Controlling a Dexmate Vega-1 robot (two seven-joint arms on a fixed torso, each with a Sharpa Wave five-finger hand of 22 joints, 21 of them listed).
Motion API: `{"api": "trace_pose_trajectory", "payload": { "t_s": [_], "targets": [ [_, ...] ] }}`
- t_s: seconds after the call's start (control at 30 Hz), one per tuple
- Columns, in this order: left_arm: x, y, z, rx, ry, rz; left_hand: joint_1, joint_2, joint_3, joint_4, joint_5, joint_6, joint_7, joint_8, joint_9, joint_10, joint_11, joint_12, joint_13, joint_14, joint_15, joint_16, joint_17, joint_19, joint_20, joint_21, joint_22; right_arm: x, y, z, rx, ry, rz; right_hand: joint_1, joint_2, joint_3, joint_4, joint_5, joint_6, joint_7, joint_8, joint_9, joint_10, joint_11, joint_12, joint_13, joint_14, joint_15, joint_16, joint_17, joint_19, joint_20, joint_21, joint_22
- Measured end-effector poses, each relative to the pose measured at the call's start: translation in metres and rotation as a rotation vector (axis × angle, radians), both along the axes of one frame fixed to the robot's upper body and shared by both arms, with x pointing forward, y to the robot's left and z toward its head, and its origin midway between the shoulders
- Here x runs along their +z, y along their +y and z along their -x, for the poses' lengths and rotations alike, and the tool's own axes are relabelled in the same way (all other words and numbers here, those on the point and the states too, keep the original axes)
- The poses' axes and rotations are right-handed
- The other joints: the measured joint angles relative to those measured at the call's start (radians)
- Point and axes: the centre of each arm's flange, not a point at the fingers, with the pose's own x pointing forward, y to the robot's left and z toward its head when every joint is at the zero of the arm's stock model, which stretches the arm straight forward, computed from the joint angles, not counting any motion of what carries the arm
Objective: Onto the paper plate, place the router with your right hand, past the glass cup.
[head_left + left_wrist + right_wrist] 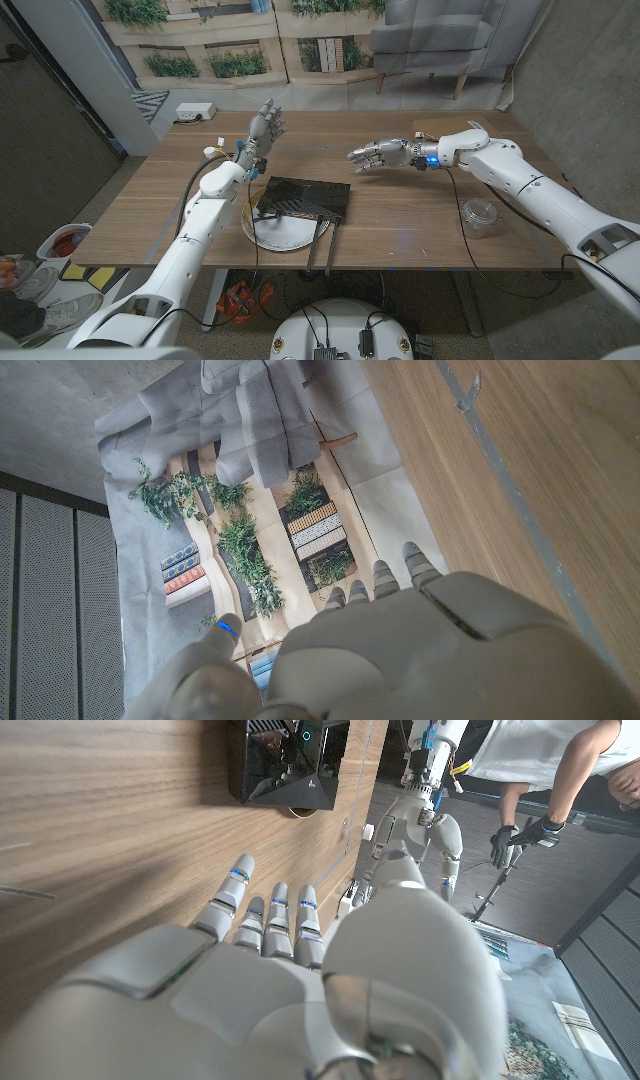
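The black router lies on the white paper plate near the table's front edge, its antennas sticking out over that edge. The router also appears in the right wrist view. My right hand hovers open above the table behind the router, fingers stretched toward the left, holding nothing. My left hand is raised open above the table's far left part, fingers spread upward. The glass cup stands at the right, near the front edge, under my right forearm.
A white power strip lies on the table's far left corner. A cardboard piece sits at the table's far right corner. A person with a gloved hand stands beyond the table in the right wrist view. Shoes and a basket lie left of the table.
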Motion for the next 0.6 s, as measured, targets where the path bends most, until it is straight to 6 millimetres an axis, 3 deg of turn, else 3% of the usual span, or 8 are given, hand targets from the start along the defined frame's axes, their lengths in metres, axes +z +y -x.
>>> {"api": "trace_pose_trajectory", "payload": {
  "t_s": [0.6],
  "targets": [
    [0.002, 0.001, -0.004, -0.031, 0.001, -0.031, 0.0, 0.0, 0.0, 0.0, 0.0, 0.0, 0.0, 0.0, 0.0, 0.0, 0.0, 0.0, 0.0, 0.0, 0.0, 0.0, 0.0, 0.0, 0.0, 0.0, 0.0, 0.01, -0.008, 0.011, -0.031, -0.053, -0.015, -0.008, 0.008, -0.004, 0.004, 0.0, 0.006, -0.006, 0.0, 0.0, -0.003, 0.004, 0.0, -0.005, -0.006, -0.005, 0.0, -0.014, -0.005, -0.005, -0.012, 0.0]
  ]
}}
